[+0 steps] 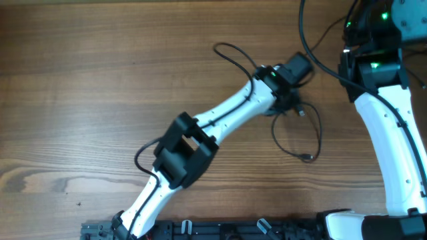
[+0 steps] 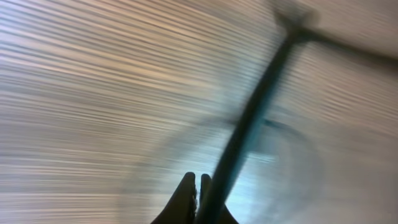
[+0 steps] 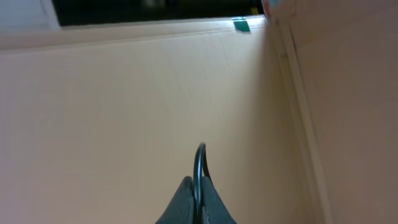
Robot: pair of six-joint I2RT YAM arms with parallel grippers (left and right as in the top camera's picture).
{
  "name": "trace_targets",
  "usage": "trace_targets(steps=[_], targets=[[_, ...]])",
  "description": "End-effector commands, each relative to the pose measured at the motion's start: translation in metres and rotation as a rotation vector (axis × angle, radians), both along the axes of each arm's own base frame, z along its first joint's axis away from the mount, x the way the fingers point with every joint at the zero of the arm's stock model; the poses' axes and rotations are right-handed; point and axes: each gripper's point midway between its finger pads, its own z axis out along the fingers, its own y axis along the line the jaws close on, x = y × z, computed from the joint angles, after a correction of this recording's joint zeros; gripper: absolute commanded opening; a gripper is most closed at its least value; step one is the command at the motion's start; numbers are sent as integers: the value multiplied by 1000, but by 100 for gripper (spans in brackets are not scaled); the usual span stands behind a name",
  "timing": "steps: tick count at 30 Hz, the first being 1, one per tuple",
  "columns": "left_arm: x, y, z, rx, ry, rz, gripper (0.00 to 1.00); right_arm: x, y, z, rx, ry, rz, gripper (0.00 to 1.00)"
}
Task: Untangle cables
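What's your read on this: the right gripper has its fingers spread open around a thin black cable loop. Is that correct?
Not quite. The right wrist view shows the right gripper shut, not spread open: its fingers are pressed together on the thin black cable loop, which pokes out from between the tips.

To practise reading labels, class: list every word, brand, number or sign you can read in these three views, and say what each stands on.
None: no view holds readable text.
The wooden table, the cables, the left arm and the right arm show no markings.
The green lights on the right arm and the green patch in the right wrist view carry no letters.
The left wrist view is too motion-blurred to read.
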Motion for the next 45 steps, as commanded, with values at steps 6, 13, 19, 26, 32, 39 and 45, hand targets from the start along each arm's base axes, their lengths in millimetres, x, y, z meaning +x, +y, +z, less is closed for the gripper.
trace_targets(steps=[6, 13, 19, 26, 32, 39, 45], targets=[[62, 241, 104, 501, -156, 222, 4, -1, -62, -18, 99, 39, -71, 4], [71, 323, 160, 468, -207, 403, 4, -21, -112, 4, 46, 21, -156, 4], [72, 336, 168, 485, -229, 434, 4, -81, -196, 38, 19, -68, -375, 4], [71, 336, 168, 508, -223, 370, 4, -91, -256, 29, -68, -11, -371, 5], [69, 337, 167, 515, -215, 364, 4, -36, -298, -69, 22, 257, -281, 4], [66, 335, 165, 505, -201, 357, 4, 1, -195, -227, 1161, 374, 331, 4], [60, 336, 163, 516, -176, 347, 4, -6, -152, -220, 1354, 415, 616, 4]])
